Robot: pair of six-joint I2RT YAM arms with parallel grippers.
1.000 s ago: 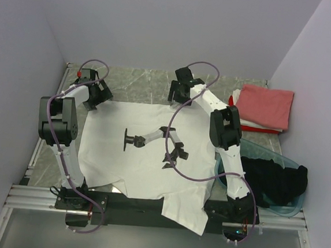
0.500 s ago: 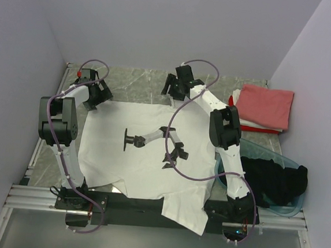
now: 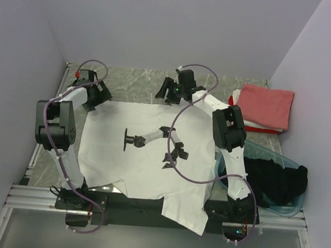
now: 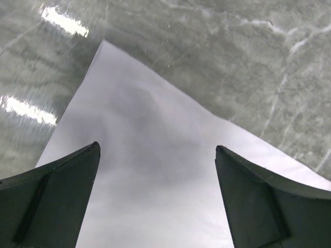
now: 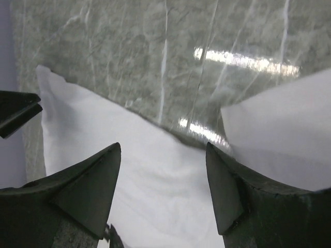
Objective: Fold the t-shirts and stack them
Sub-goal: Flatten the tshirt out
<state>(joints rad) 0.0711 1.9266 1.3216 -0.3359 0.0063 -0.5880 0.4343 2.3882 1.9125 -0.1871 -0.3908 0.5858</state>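
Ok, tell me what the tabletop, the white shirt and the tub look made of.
The tabletop looks like polished stone or a stone-look laminate: grey-green, pale veins, bright glare streaks. The white shirt is soft matte cloth, probably cotton knit: it lies flat with gentle creases. The tub is likely smooth plastic: thin, translucent teal walls.

The table [image 3: 140,81] is grey-green marbled stone, glossy, with streaks of reflected light. A large white t-shirt [image 3: 145,157] lies spread flat on it. One far corner sits directly beneath the left gripper [image 4: 155,147] and the far edge beneath the right gripper [image 3: 168,90], with bare stone beyond both. The shirt's near hem hangs over the table's near edge. Well to the right of the right gripper rests a pile of folded t-shirts [image 3: 264,106], salmon-pink on top, and nearer than that a translucent teal tub [image 3: 267,153]
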